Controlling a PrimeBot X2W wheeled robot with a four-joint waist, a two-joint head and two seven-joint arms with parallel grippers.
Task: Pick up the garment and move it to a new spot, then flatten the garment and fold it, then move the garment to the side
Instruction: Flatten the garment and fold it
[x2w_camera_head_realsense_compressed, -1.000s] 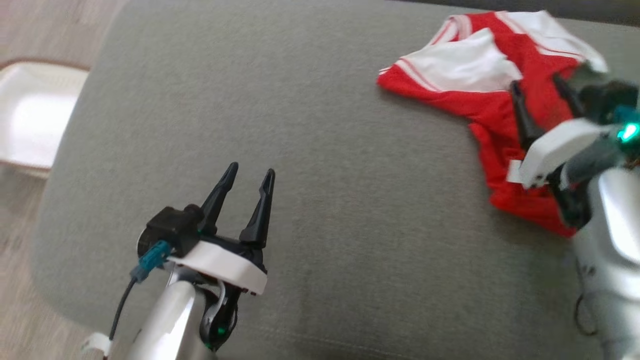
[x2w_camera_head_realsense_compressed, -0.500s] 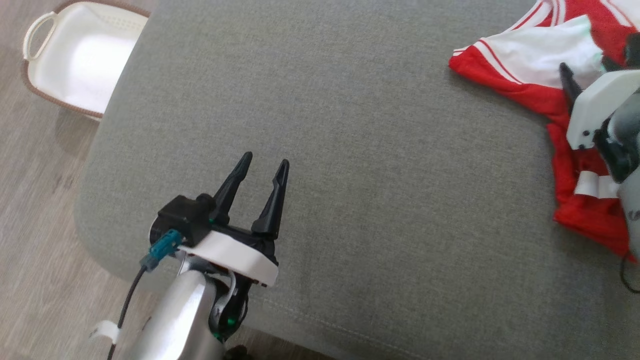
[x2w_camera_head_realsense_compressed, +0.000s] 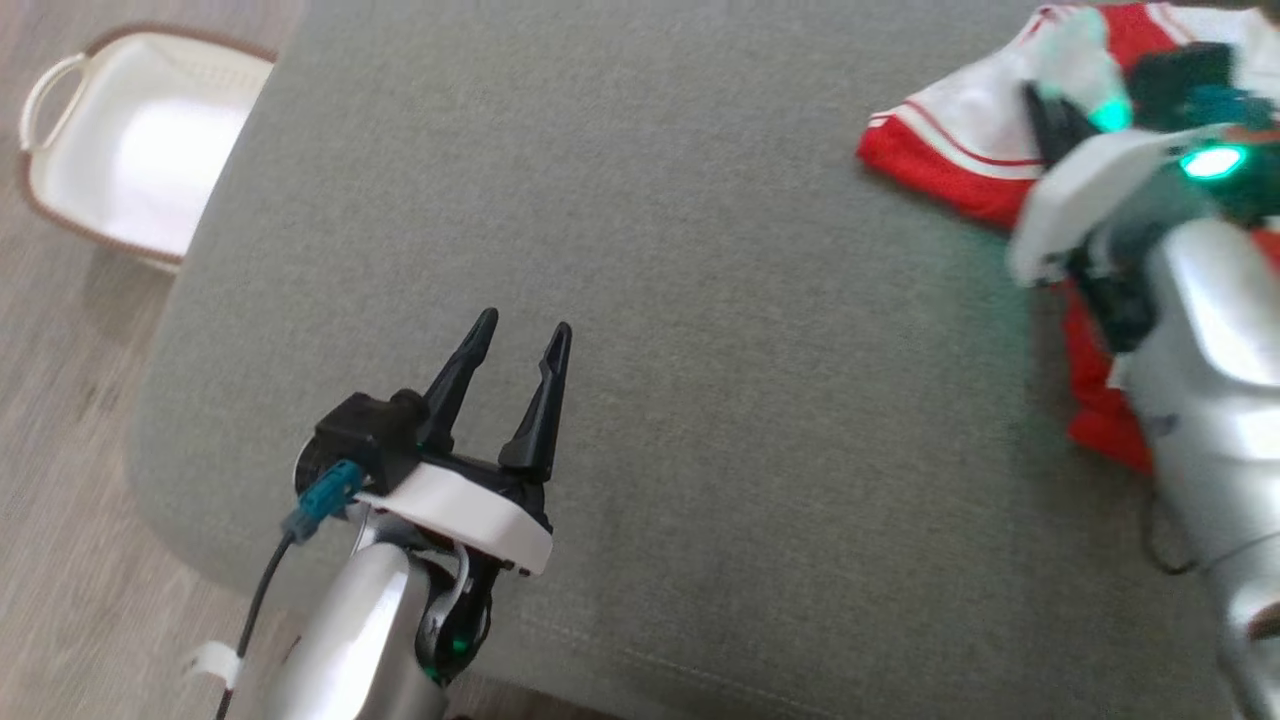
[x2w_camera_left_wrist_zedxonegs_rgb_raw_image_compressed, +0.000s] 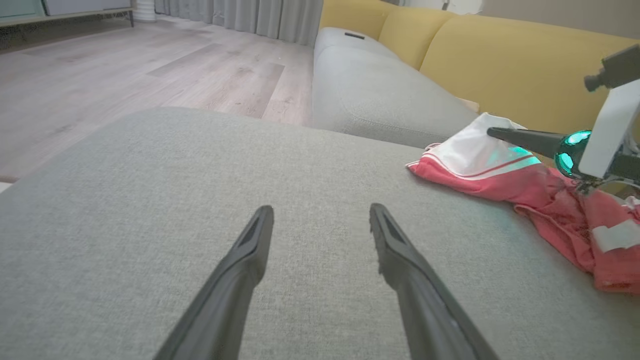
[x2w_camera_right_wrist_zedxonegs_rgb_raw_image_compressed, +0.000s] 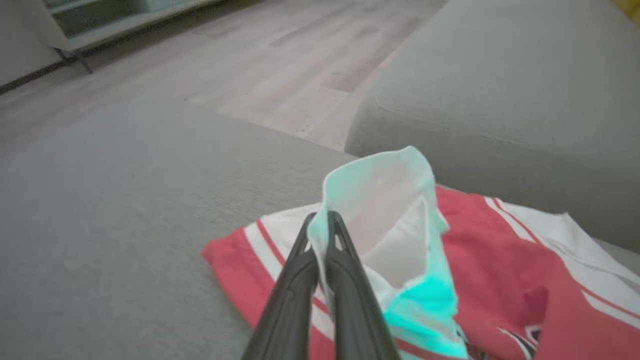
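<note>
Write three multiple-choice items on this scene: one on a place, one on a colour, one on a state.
1. Where is the basket?
A. on the floor, left of the cushion
B. on the cushion
C. on a shelf

2. What colours is the garment?
A. blue and yellow
B. red and white
C. all black

3. How is the right hand?
A. open over the cushion
B. shut on nothing
C. shut on a white fold of the garment

Key:
1 A: the head view shows it on the wood floor beside the cushion's left edge.
2 B: the cloth is red with white panels and stripes.
3 C: the right wrist view shows it closed with white cloth pinched at its tip.
</note>
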